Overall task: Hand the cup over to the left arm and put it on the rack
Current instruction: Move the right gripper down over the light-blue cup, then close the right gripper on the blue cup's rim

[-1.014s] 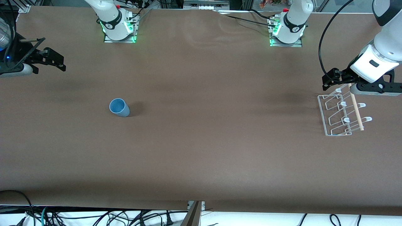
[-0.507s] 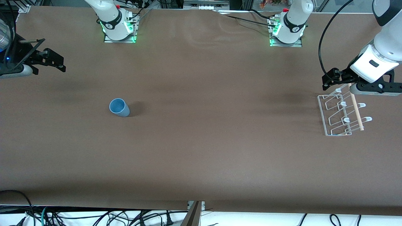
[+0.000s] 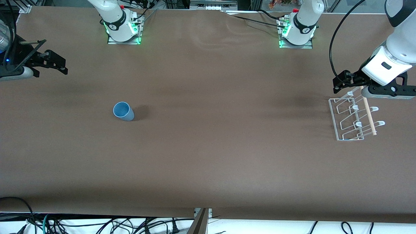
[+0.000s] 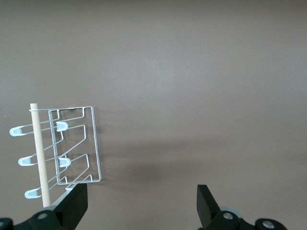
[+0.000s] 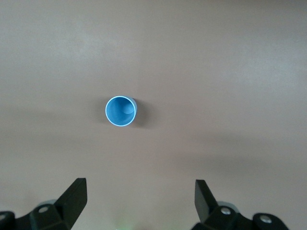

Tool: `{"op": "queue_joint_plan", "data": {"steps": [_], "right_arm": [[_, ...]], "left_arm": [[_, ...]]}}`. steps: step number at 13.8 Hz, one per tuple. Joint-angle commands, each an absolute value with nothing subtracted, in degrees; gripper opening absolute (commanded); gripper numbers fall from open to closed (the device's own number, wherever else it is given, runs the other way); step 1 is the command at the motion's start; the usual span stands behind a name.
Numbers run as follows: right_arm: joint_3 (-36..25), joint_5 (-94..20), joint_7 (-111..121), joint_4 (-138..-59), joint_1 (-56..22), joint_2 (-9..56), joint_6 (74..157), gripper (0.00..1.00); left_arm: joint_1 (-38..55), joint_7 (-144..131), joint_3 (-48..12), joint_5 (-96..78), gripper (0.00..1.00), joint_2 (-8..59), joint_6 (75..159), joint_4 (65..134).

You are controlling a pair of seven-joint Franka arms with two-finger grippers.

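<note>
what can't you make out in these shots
- Right gripper: front view's edge cuts off its wrist and arm.
- Rack: in the front view the left gripper covers one end; in the left wrist view that gripper hides a corner.
- Cup: its base is hidden, seen from above.

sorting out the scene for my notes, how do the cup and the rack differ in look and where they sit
The cup is solid light blue and round, standing upright with its mouth up; the rack is open white wire with a wooden dowel across it. The cup sits toward the right arm's end of the table, the rack toward the left arm's end. Both rest on the brown table, untouched.
</note>
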State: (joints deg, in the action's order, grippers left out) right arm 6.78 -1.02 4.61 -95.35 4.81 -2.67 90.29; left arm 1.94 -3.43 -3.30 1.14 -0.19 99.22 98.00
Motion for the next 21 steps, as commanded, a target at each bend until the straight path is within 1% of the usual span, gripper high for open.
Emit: {"op": "queue_joint_plan", "data": {"steps": [1,15,19,21], "right_arm": [[6.8,-1.5,5.3,-93.6,4.8,-1.9,88.9,0.99],[6.8,-1.6,5.4,-93.8,4.8,-1.3,88.7,0.99],[6.9,-1.8,5.1,-94.7,4.6,2.9,88.3,0.99],[6.9,-1.6,5.1,-95.4,3.7,7.3,90.1,0.99]], "left_arm": [[1.9,-3.6,-3.4,-0.2,1.00,-0.9,98.4,97.9],[1.9,-3.6,-3.5,-0.1,1.00,-0.9,98.2,97.9],[1.9,-3.6,-3.5,-0.1,1.00,-0.8,98.2,97.9],[1.9,-3.6,-3.5,-0.1,1.00,-0.9,98.2,97.9]]}}
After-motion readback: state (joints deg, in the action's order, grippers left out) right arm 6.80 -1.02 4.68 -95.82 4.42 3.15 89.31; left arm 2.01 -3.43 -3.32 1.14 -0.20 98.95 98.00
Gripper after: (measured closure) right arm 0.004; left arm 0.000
